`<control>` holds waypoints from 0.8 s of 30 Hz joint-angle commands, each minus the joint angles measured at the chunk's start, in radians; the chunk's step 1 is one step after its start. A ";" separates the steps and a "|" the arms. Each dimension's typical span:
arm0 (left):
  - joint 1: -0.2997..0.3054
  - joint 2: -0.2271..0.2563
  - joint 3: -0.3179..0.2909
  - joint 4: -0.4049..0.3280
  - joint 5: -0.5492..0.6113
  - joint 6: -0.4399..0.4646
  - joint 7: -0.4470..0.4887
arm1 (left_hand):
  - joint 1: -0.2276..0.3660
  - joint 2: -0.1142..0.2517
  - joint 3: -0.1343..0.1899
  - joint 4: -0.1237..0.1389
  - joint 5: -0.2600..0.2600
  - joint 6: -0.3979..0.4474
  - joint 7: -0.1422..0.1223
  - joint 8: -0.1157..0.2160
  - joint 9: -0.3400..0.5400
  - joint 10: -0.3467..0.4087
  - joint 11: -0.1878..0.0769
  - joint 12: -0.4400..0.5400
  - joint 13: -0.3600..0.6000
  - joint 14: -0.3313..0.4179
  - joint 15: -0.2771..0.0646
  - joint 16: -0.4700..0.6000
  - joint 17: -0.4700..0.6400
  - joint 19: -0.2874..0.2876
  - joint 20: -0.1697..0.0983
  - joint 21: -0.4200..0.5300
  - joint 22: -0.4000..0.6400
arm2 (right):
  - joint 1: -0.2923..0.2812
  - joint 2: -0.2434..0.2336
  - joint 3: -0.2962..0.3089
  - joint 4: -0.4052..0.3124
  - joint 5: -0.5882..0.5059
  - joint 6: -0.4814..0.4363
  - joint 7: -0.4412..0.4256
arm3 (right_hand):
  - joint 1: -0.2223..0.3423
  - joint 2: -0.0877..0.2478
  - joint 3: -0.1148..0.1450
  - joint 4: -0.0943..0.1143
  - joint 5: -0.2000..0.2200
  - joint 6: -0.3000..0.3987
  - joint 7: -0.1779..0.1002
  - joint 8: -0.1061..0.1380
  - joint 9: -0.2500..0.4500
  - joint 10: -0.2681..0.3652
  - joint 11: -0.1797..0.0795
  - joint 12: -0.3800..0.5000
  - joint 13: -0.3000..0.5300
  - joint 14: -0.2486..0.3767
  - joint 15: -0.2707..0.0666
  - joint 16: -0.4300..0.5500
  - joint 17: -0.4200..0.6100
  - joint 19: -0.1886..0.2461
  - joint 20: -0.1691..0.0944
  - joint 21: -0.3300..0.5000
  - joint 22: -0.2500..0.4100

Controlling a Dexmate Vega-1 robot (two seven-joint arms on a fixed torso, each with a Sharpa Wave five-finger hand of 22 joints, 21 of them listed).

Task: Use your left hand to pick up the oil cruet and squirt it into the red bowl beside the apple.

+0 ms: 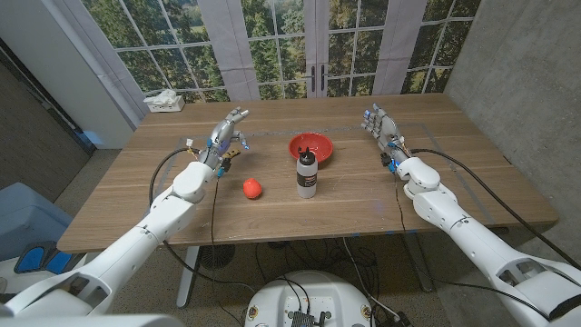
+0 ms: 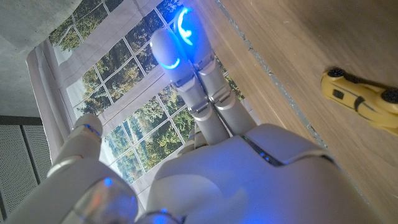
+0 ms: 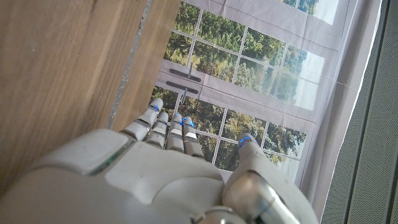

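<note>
Right, the oil cruet (image 1: 308,173) stands upright near the middle of the wooden table (image 1: 136,195), clear body, dark lower part, black cap on top. Just behind it sits the red bowl (image 1: 311,146), close but apart from the cruet as far as the head view lets me judge. Off to the cruet's left lies the apple (image 1: 253,188), small and red, on bare wood. Further left, the left hand (image 1: 227,133) is raised over the table, fingers close together and holding nothing, well apart from the cruet. Its wrist view shows a yellow toy car (image 2: 363,99) on the wood beside the fingers (image 2: 205,93). Over on the far side, the right hand (image 1: 379,124) stands open, fingers (image 3: 168,127) extended toward the windows, nothing in its grasp. A white tissue box (image 1: 164,101) sits at the far left corner.
</note>
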 commanded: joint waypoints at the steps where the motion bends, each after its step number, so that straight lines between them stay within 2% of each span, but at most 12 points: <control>1: 0.063 0.026 -0.012 -0.085 -0.005 0.029 0.013 | 0.018 0.000 -0.005 0.001 -0.002 -0.014 0.015 0.001 0.001 0.003 0.023 -0.002 0.004 -0.008 -0.001 0.006 -0.002 -0.004 -0.001 0.001 -0.002 | -0.029 -0.010 0.008 -0.036 0.005 0.002 -0.014 | -0.007 -0.005 -0.003 0.000 0.003 0.007 0.002 0.006 0.006 0.008 0.003 0.003 0.003 0.009 0.003 0.002 -0.001 0.012 0.004 -0.003 0.005; 3: 0.074 0.031 -0.014 -0.098 -0.004 0.033 0.017 | 0.021 0.000 -0.006 0.001 -0.002 -0.017 0.020 0.003 0.001 0.006 0.033 -0.001 0.004 -0.007 -0.002 0.007 -0.004 -0.003 -0.001 0.002 -0.003 | -0.034 -0.014 0.009 -0.044 0.003 0.000 -0.019 | -0.008 -0.005 -0.003 0.000 0.003 0.007 0.002 0.006 0.006 0.008 0.003 0.003 0.003 0.009 0.002 0.002 -0.001 0.012 0.004 -0.004 0.005; 9: 0.105 0.049 -0.020 -0.140 -0.001 0.047 0.021 | 0.025 0.001 -0.008 0.001 -0.002 -0.014 0.029 0.007 0.002 0.011 0.040 0.001 0.005 -0.008 -0.002 0.006 -0.008 -0.004 -0.001 0.002 -0.007 | -0.049 -0.020 0.012 -0.057 0.005 0.007 -0.017 | -0.008 -0.005 -0.003 0.000 0.003 0.007 0.002 0.006 0.006 0.008 0.004 0.003 0.003 0.009 0.003 0.002 -0.002 0.013 0.005 -0.006 0.005; 24: 0.169 0.079 -0.029 -0.223 0.018 0.046 0.025 | 0.030 0.001 -0.017 0.005 -0.003 -0.012 0.028 0.013 0.001 0.023 0.030 0.003 0.004 -0.010 -0.002 0.007 -0.018 -0.011 -0.001 0.002 -0.016 | -0.079 -0.024 0.017 -0.087 -0.001 0.025 -0.033 | -0.010 -0.006 -0.005 -0.002 0.003 0.006 0.003 0.006 0.006 0.008 0.006 0.002 0.003 0.010 0.004 0.002 -0.005 0.016 0.006 -0.013 0.005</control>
